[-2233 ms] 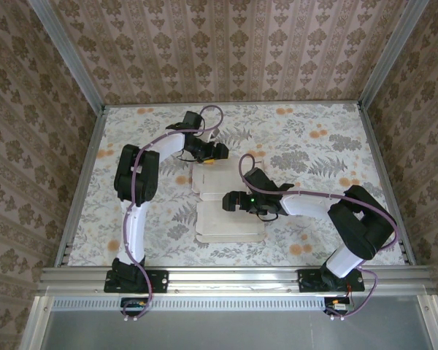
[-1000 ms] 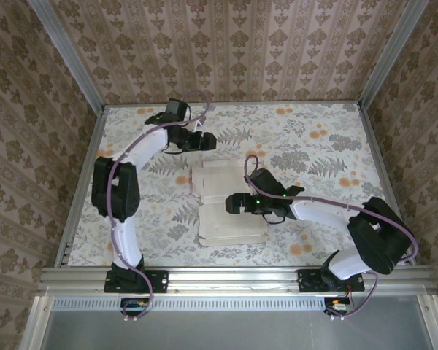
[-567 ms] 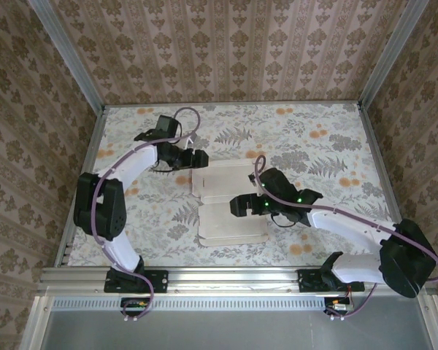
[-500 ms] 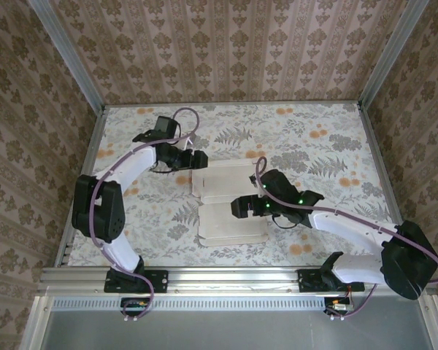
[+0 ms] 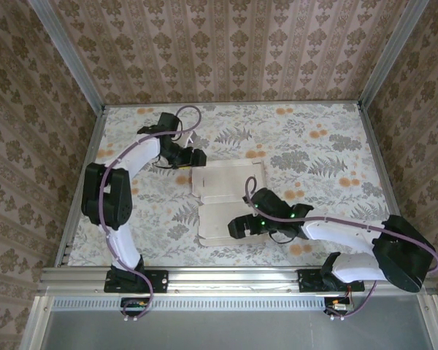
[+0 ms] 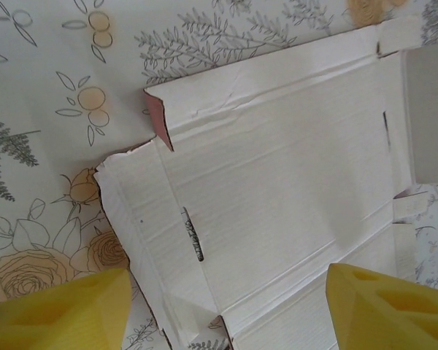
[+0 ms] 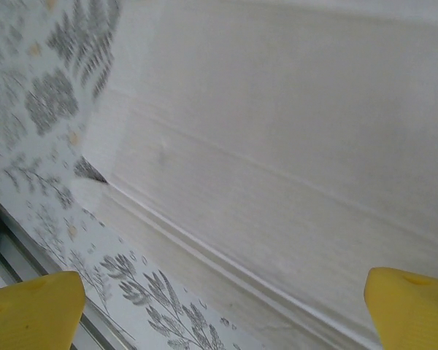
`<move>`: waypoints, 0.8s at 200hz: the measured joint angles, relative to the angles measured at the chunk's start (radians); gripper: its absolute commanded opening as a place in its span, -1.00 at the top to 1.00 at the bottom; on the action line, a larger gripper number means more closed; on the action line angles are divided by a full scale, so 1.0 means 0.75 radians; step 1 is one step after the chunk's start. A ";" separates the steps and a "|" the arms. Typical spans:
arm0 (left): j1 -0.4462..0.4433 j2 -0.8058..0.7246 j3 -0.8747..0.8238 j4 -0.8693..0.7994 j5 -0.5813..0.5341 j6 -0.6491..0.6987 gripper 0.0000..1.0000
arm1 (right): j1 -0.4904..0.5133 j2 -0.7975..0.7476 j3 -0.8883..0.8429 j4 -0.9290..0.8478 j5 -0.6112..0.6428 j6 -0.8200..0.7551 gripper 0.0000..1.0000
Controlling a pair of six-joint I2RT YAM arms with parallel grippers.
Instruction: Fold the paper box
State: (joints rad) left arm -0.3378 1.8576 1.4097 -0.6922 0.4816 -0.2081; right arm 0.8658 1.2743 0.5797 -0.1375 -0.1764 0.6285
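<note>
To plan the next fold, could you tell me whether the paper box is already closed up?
No, the paper box lies spread open on the table, pale inner side facing up.

1. The paper box (image 5: pixel 230 198) lies unfolded and flat on the floral surface (image 5: pixel 321 138), around its middle.
2. Its pale whitish inner side faces up, crossed by crease lines and narrow slits.
3. Flaps lie along its edges; one corner flap lifts slightly, showing the pink outer side.
</note>
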 measured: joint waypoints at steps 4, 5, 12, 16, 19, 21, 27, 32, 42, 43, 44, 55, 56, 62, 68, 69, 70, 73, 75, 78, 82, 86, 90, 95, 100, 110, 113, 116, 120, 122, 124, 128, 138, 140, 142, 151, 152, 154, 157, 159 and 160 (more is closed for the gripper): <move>0.000 0.007 0.001 -0.006 0.000 0.000 -0.41 | 0.011 0.009 -0.008 0.009 0.009 0.010 -0.97; 0.000 0.010 0.002 -0.007 -0.001 0.000 -0.41 | 0.012 0.010 -0.009 0.010 0.011 0.012 -0.97; 0.000 0.021 0.006 -0.021 -0.001 0.001 -0.41 | 0.026 0.022 -0.024 0.033 0.023 0.035 -0.94; -0.001 0.028 0.009 -0.028 -0.002 0.001 -0.40 | 0.033 0.026 -0.032 0.044 0.028 0.047 -0.92; -0.002 0.034 0.011 -0.034 -0.005 0.001 -0.39 | 0.036 0.030 -0.037 0.050 0.034 0.056 -0.90; -0.002 0.036 0.013 -0.038 -0.007 0.001 -0.39 | 0.038 0.032 -0.041 0.055 0.038 0.061 -0.89; -0.002 0.046 0.022 -0.050 -0.015 0.003 -0.38 | 0.041 0.038 -0.049 0.062 0.051 0.075 -0.80; -0.002 0.055 0.032 -0.061 -0.020 0.005 -0.38 | 0.042 0.042 -0.054 0.069 0.063 0.093 -0.74; -0.002 0.068 0.049 -0.071 -0.032 0.010 -0.38 | 0.043 0.046 -0.061 0.078 0.087 0.113 -0.48; -0.002 0.069 0.050 -0.072 -0.032 0.011 -0.38 | 0.043 0.046 -0.061 0.078 0.089 0.119 -0.46; -0.002 0.070 0.052 -0.074 -0.033 0.011 -0.38 | 0.043 0.046 -0.062 0.078 0.092 0.127 -0.44; -0.001 0.077 0.066 -0.083 -0.043 0.016 -0.38 | 0.045 0.045 -0.062 0.082 0.114 0.135 -0.30; -0.001 0.078 0.067 -0.084 -0.045 0.017 -0.38 | 0.046 0.045 -0.062 0.082 0.116 0.140 -0.29; -0.002 0.078 0.071 -0.087 -0.047 0.021 -0.38 | 0.048 0.045 -0.061 0.081 0.129 0.143 -0.25; -0.002 0.078 0.073 -0.091 -0.050 0.026 -0.39 | 0.050 0.045 -0.060 0.078 0.142 0.145 -0.23; -0.001 0.078 0.073 -0.091 -0.051 0.026 -0.39 | 0.051 0.044 -0.060 0.076 0.147 0.148 -0.23; -0.002 0.078 0.074 -0.092 -0.051 0.026 -0.39 | 0.051 0.044 -0.060 0.076 0.149 0.150 -0.23; -0.001 0.078 0.074 -0.093 -0.051 0.030 -0.39 | 0.051 0.044 -0.058 0.070 0.158 0.148 -0.23; -0.002 0.078 0.075 -0.094 -0.052 0.030 -0.39 | 0.052 0.043 -0.056 0.066 0.164 0.148 -0.23; -0.002 0.078 0.076 -0.096 -0.054 0.031 -0.39 | 0.054 0.043 -0.053 0.058 0.172 0.150 -0.23; -0.001 0.078 0.076 -0.098 -0.057 0.033 -0.39 | 0.056 0.042 -0.047 0.045 0.185 0.149 -0.23; -0.002 0.078 0.077 -0.100 -0.060 0.035 -0.39 | 0.057 0.041 -0.039 0.029 0.199 0.149 -0.23; -0.001 0.079 0.077 -0.103 -0.065 0.036 -0.39 | 0.059 0.041 -0.031 0.013 0.211 0.148 -0.23; -0.002 0.079 0.077 -0.106 -0.069 0.037 -0.39 | 0.062 0.042 -0.015 -0.012 0.234 0.145 -0.23; -0.002 0.080 0.077 -0.109 -0.074 0.040 -0.39 | 0.064 0.042 0.002 -0.038 0.256 0.144 -0.24; -0.002 0.082 0.078 -0.113 -0.085 0.043 -0.39 | 0.069 0.049 0.040 -0.090 0.302 0.141 -0.24; -0.002 0.083 0.078 -0.114 -0.087 0.045 -0.39 | 0.071 0.054 0.053 -0.103 0.315 0.139 -0.23; -0.002 0.084 0.078 -0.115 -0.090 0.045 -0.39 | 0.073 0.061 0.065 -0.115 0.330 0.139 -0.23; -0.002 0.086 0.078 -0.115 -0.093 0.046 -0.39 | 0.075 0.072 0.083 -0.133 0.351 0.137 -0.22; -0.001 0.087 0.078 -0.116 -0.095 0.046 -0.39 | 0.077 0.079 0.092 -0.139 0.361 0.135 -0.22; -0.002 0.089 0.078 -0.116 -0.096 0.048 -0.38 | 0.078 0.083 0.098 -0.145 0.368 0.135 -0.21; -0.001 0.092 0.079 -0.116 -0.099 0.049 -0.38 | 0.082 0.098 0.113 -0.157 0.387 0.133 -0.20; -0.001 0.104 0.085 -0.116 -0.102 0.051 -0.38 | 0.092 0.133 0.142 -0.189 0.428 0.124 -0.14; -0.001 0.107 0.087 -0.116 -0.103 0.052 -0.38 | 0.094 0.142 0.148 -0.193 0.437 0.120 -0.14; -0.002 0.109 0.089 -0.116 -0.104 0.053 -0.38 | 0.096 0.149 0.152 -0.198 0.441 0.115 -0.13; -0.001 0.124 0.097 -0.115 -0.106 0.056 -0.36 | 0.106 0.190 0.172 -0.219 0.472 0.108 -0.09; -0.001 0.125 0.098 -0.115 -0.106 0.056 -0.36 | 0.108 0.197 0.175 -0.221 0.477 0.107 -0.09; -0.001 0.128 0.099 -0.115 -0.106 0.056 -0.35 | 0.110 0.204 0.178 -0.224 0.481 0.104 -0.08; -0.001 0.133 0.101 -0.116 -0.107 0.059 -0.35 | 0.115 0.220 0.184 -0.232 0.490 0.101 -0.06; -0.001 0.136 0.103 -0.119 -0.107 0.060 -0.34 | 0.117 0.226 0.186 -0.236 0.495 0.100 -0.05; -0.001 0.137 0.103 -0.119 -0.107 0.060 -0.34 | 0.119 0.232 0.188 -0.239 0.498 0.099 -0.05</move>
State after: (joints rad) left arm -0.3386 1.9602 1.4872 -0.7815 0.4011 -0.1635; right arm 0.9546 1.4487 0.7208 -0.3168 0.1974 0.7025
